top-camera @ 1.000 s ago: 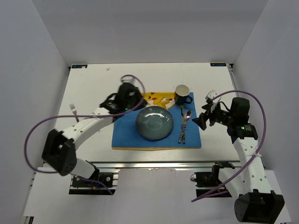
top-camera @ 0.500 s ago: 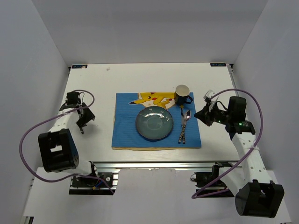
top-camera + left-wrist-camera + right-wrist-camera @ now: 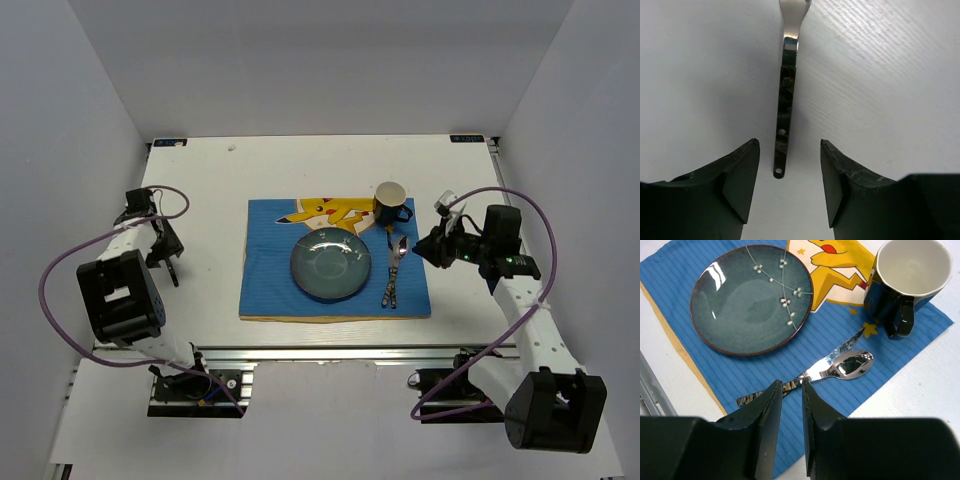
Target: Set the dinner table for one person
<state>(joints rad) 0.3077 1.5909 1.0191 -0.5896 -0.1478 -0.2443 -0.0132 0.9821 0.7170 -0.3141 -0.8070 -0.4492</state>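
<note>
The left gripper's (image 3: 789,146) jaws stand apart astride the fork (image 3: 787,100) on the surface (image 3: 880,100) left of the mat (image 3: 265,290), so lower straight and pinch mid-handle squarely, while the right gripper's (image 3: 791,386) jaws sit slightly apart, empty.

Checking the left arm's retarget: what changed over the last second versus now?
The left gripper swung from over the placemat to the left side of the table. It now straddles the fork handle with jaws open, not gripping. The right gripper shifted only slightly beside the placemat's right edge and holds nothing. The plate, mug, spoon, knife and placemat are unmoved.
</note>
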